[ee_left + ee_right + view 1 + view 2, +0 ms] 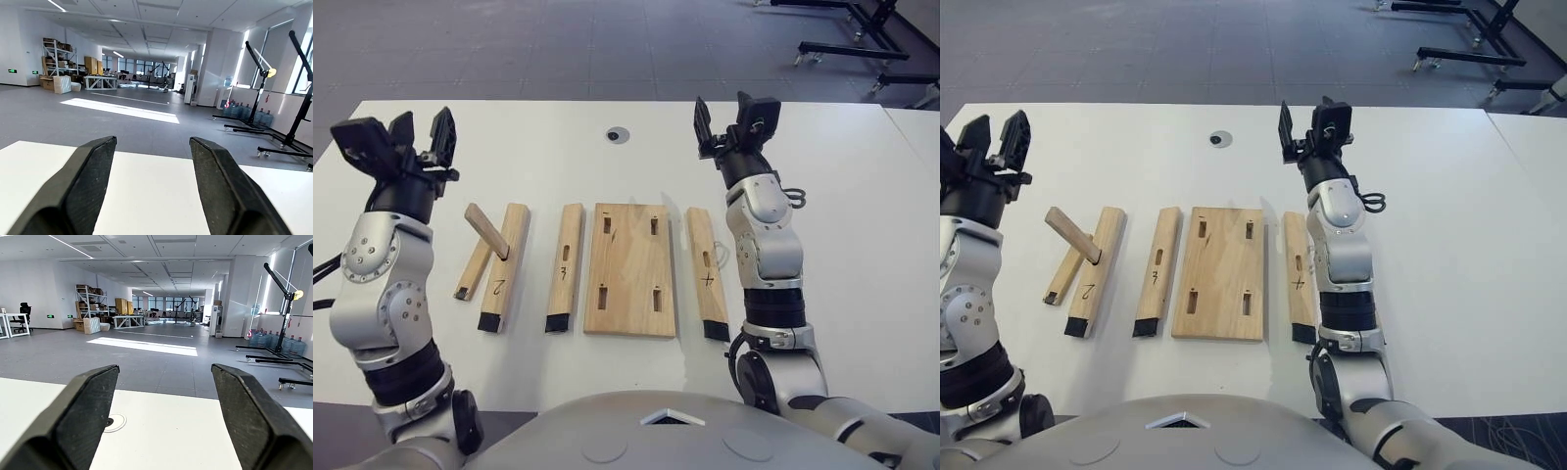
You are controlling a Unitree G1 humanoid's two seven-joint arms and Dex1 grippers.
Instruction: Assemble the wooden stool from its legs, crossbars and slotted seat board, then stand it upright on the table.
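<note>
While the white worktop (842,196) carries every piece, only two on it are joined yet: all the other wood lies flat and loose.

One seat board (629,269) lies in the middle in front of the robot. Its long axis runs from near to far, and four small slots show on its face, two toward the far end and two toward the near end.

Three broad legs lie roughly parallel to it, each with a black tip at the near end and a slot along its length. One leg (565,266) lies just left of the board. A second leg (504,266) lies farther left, its far end leaning slightly rightward. The third leg (707,274) lies just right of the board.

One narrower strip (470,274) lies at the far left against the second leg, dark-tipped at its near end. One short bar (486,230) stands up at a slant from the second leg's slot.

The left end effector (423,122) is held above the worktop's left side, well clear of the wood, fingers apart and gripping nothing. The right end effector (722,117) is raised beyond the board's far right corner, likewise spread and empty. Its forearm rises just beside the third leg.

A round port (618,135) is set in the worktop beyond the board. A black cable loop (793,199) lies near the right arm.
</note>
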